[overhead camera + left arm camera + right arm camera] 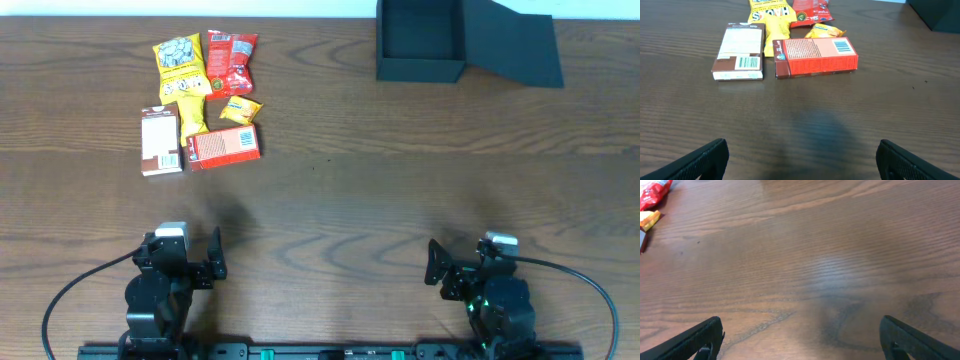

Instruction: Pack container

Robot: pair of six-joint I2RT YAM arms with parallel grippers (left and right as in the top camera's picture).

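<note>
Overhead view: The container [420, 40], a matte black box, is standing at the far edge of the table [350, 190], right of centre. Its flap lid [515, 45] is lying open to the right, and the interior is showing dark. No writing is showing on it.

Six snack items are lying in a cluster at the far left, well apart from the container:
- two yellow bags, one large and one smaller
- one red bag [231, 60]
- one small yellow packet [241, 109]
- one brown-and-white carton [160, 141]
- one red-orange carton [224, 146]

No print is reading clearly at this size. The left gripper [213, 252] and right gripper [437, 262] are sitting at the near edge, one on each side, grasping nothing.

Left wrist view: Two black fingers [705, 162] are spreading wide at the bottom corners, released, with bare wood between them. Both cartons are lying flat side by side, each showing one barcode and fine print too small to read. Large letters on the larger yellow bag are appearing upside down and cannot be made out with certainty. One black corner of the container is showing at the top right.

Right wrist view: The fingers [695, 340] here are likewise standing wide apart, released, over bare wood. The red bag and the small yellow packet are showing at the left edge, with no lettering legible.
</note>
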